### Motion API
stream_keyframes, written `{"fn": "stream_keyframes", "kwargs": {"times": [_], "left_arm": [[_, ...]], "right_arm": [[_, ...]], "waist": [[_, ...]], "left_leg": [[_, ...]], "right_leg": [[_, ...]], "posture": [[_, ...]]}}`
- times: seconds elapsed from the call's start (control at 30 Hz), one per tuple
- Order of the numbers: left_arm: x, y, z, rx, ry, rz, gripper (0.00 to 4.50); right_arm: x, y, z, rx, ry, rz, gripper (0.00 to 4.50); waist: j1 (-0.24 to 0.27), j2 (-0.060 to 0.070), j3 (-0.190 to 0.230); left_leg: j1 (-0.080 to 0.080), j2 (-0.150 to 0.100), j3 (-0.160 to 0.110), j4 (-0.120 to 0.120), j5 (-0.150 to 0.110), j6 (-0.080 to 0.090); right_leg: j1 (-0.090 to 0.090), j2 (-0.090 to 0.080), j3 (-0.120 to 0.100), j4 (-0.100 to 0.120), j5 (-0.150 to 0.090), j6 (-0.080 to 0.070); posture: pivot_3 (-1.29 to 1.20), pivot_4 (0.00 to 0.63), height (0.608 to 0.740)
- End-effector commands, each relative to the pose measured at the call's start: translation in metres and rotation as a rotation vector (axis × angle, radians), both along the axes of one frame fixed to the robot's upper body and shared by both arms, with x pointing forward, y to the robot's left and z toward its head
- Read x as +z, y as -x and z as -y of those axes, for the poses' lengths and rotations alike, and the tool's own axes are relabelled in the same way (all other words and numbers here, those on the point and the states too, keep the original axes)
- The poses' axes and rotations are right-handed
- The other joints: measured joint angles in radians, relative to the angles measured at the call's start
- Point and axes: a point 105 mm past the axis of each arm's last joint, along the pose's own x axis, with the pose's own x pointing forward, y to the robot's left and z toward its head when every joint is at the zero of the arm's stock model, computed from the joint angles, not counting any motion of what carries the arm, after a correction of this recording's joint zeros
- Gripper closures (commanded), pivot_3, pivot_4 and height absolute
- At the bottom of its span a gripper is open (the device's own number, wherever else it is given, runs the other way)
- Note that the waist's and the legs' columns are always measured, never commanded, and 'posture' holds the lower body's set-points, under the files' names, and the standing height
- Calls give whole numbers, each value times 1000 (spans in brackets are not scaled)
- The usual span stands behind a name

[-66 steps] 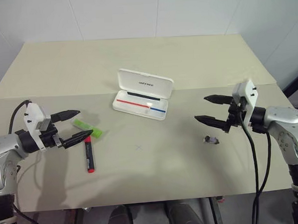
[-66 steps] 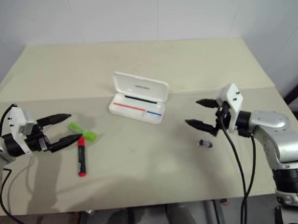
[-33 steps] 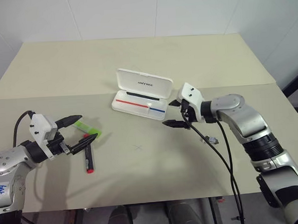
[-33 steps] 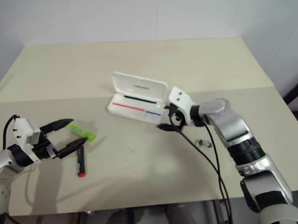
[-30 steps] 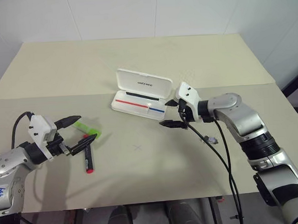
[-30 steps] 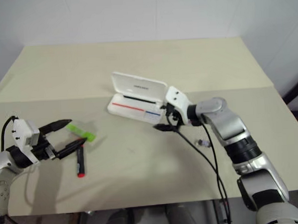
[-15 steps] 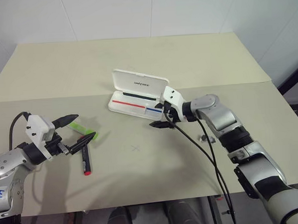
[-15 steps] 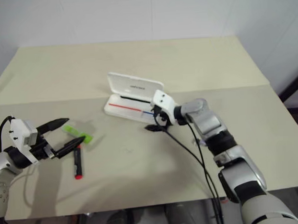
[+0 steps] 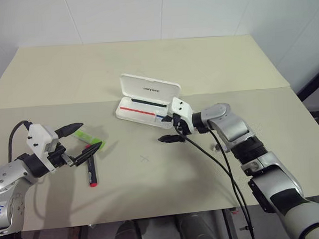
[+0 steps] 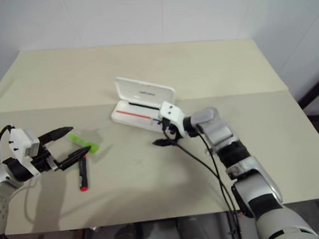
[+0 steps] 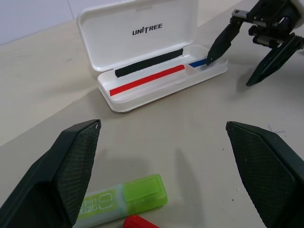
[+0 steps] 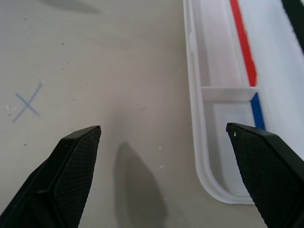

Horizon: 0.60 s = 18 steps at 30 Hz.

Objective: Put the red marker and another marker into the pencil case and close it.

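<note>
A beige table (image 9: 210, 63) with a seam across its middle stood against a white tiled wall (image 9: 116, 14). A small blue cross (image 9: 145, 159) was marked on the tabletop.

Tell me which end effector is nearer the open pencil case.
Right. The right end effector is open at the pencil case, one finger over its end, the other beside it. The left end effector, also open, is apart by the green highlighter and red marker.

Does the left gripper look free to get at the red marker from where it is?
Probably yes: the left gripper is open, hovering by the red marker; the green highlighter lies beside it, not over it.
</note>
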Motion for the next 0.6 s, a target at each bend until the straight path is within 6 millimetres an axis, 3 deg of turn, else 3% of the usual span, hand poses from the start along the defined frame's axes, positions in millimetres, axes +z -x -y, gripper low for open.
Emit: {"fn": "stream_keyframes", "kwargs": {"times": [0.03,0.07,0.17,0.4,0.53,0.6], "left_arm": [[15,3,0,3,2,59,17],[15,3,0,4,3,60,17],[16,2,0,4,2,61,0],[17,-2,0,-2,1,62,0],[16,-6,4,-19,12,61,0],[16,-7,6,-29,20,63,0]], "right_arm": [[-3,-9,0,-46,8,30,0],[-4,-10,1,-56,11,34,0],[-5,-15,2,-82,11,45,590],[2,-18,7,-93,6,71,3099],[9,-9,10,-47,-22,89,4470],[12,-3,11,-23,-27,93,4470]], "waist": [[0,0,0],[0,0,0],[2,0,0],[5,0,0],[5,0,0],[5,0,0]], "left_leg": [[0,0,0,0,0,0],[0,0,0,0,0,0],[0,0,0,0,0,0],[0,0,-1,0,0,0],[0,0,-2,-1,0,0],[0,0,-3,-1,0,-1]], "right_leg": [[0,0,0,0,0,0],[0,0,0,0,0,0],[0,0,0,0,0,0],[1,-1,-3,-1,0,0],[1,-1,-4,-1,-1,-1],[1,-1,-5,-1,-1,-1]], "posture": [[0,150,740],[0,150,740],[0,150,740],[0,150,740],[0,150,740],[0,150,740]]}}
